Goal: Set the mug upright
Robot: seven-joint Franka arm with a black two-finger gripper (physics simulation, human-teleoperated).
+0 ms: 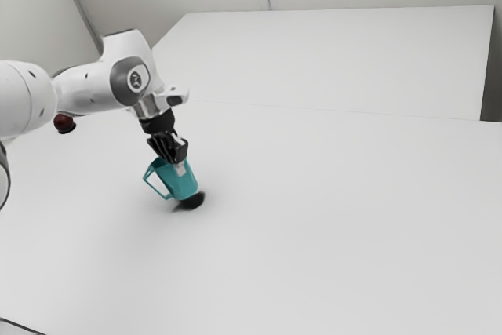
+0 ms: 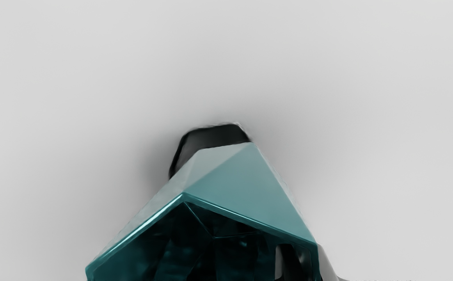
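The tool (image 1: 180,169) is pinched on the teal mug (image 1: 180,183) near its mouth: one finger (image 2: 289,262) is inside, the other finger (image 2: 327,264) outside, with the mug's wall between them. From the fingertips the body runs down and away, toward the bench (image 1: 298,249). The open mouth and its rim (image 2: 246,218) face up toward the tool; the base is at the far end.

That long axis is what the coming move turns on. In the exterior view it leans, mouth toward the view's left and base toward its right, with the handle (image 1: 146,177) out on the left side. So the mug is tilted rather than standing, and I judge the turn needed to be modest: bring the base in under the mouth, then lower it flat.

Beyond the base is a dark piece (image 2: 214,138); I can't tell whether it belongs to the mug or sits under it, nor whether anything there bears on the bench. If released at this slant, the mug could well topple toward its handle side.
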